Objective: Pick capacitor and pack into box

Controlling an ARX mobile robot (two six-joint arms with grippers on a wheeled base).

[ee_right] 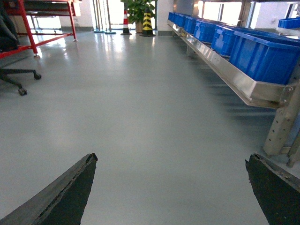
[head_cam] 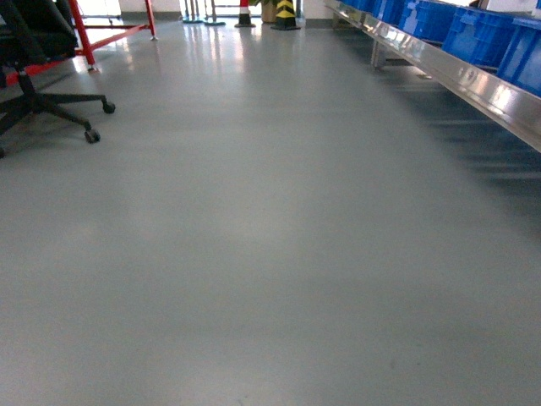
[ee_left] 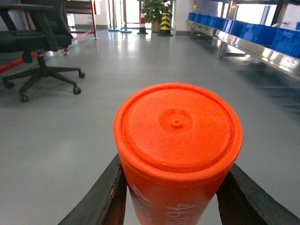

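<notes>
The capacitor (ee_left: 178,136) fills the left wrist view as an orange-red cylinder with a round ribbed end cap and white lettering on its side. My left gripper (ee_left: 174,165) is shut on it, one dark finger pressed against each side, and holds it above the grey floor. In the right wrist view my right gripper (ee_right: 172,158) is open, its two dark fingers far apart with only bare floor between them. The box is out of view in all three views. Neither gripper shows in the head view.
A black office chair (head_cam: 34,85) and a red metal frame (head_cam: 93,34) stand at the left. Along the right runs a steel rack (ee_right: 234,77) carrying blue bins (ee_right: 262,56). Striped cones (head_cam: 285,13) and a plant (ee_left: 154,9) stand far ahead. Grey floor (head_cam: 254,254) lies in between.
</notes>
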